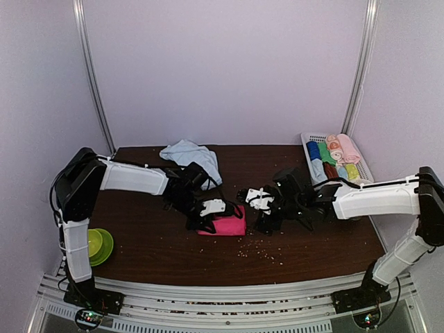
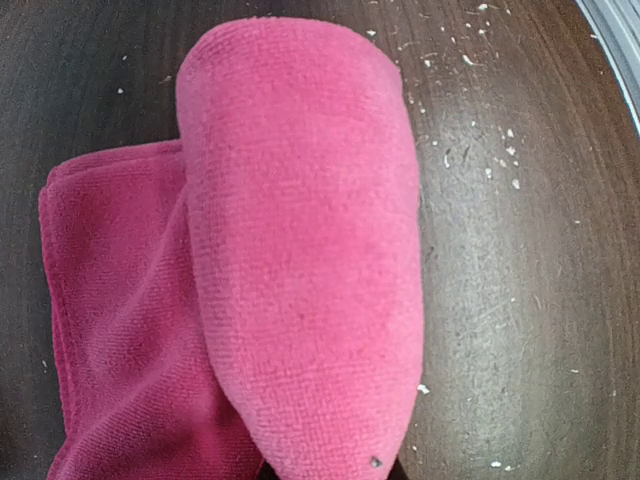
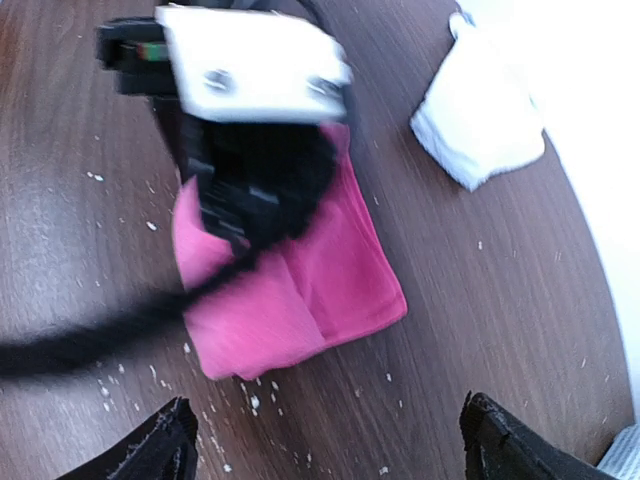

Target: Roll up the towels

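Note:
The magenta-pink towel (image 1: 229, 226) lies folded in the middle of the table. My left gripper (image 1: 210, 212) is down on its left part and shut on a rolled fold of it. In the left wrist view that thick fold (image 2: 305, 240) fills the frame and hides my fingers, with the flatter layers (image 2: 110, 300) beside it. My right gripper (image 1: 256, 201) hovers just right of the towel, open and holding nothing. Its fingertips (image 3: 165, 450) stand wide apart over bare table, short of the towel's near edge (image 3: 300, 290). The pale blue towel (image 1: 191, 155) lies crumpled at the back.
A white basket (image 1: 308, 141) holding several small coloured rolls stands at the back right corner. A green bowl (image 1: 99, 245) sits at the front left edge. White crumbs (image 1: 260, 246) are scattered on the dark wood in front of the pink towel.

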`<state>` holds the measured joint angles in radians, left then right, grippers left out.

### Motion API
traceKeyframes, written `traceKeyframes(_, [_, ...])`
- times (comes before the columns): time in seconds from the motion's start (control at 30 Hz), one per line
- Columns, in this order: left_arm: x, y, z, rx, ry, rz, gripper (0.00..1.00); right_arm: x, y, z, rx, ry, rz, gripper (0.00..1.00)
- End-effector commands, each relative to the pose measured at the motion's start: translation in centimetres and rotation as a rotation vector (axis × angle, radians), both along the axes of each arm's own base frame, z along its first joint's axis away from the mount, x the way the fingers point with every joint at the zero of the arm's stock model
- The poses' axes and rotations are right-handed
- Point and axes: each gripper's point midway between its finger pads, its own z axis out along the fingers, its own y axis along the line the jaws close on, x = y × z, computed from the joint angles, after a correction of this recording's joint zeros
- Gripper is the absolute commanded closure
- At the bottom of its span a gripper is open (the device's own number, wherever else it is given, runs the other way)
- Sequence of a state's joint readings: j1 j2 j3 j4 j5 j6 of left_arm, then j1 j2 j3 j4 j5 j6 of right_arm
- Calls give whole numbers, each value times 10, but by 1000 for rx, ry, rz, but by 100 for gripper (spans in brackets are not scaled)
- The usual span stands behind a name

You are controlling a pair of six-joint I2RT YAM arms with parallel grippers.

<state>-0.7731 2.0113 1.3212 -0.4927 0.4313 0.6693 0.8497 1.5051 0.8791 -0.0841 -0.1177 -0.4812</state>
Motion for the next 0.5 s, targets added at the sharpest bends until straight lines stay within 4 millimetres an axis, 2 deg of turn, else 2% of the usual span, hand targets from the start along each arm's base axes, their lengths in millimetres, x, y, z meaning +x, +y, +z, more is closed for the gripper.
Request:
traceKeyframes(0.0, [-24, 28, -28, 122, 229, 58, 100, 2, 20, 8, -28, -191, 49, 8])
traceKeyframes(0.23, [-19, 30, -29, 116, 290, 89, 100, -4, 27, -13, -35, -227, 71, 8])
traceKeyframes(0.37, [-18, 32, -31, 116, 300, 95, 100, 1, 19, -12, -20, -266, 14, 8])
traceKeyframes(0.47, [-20, 32, -31, 110, 326, 98, 100, -3, 15, -12, -7, -275, 17, 9])
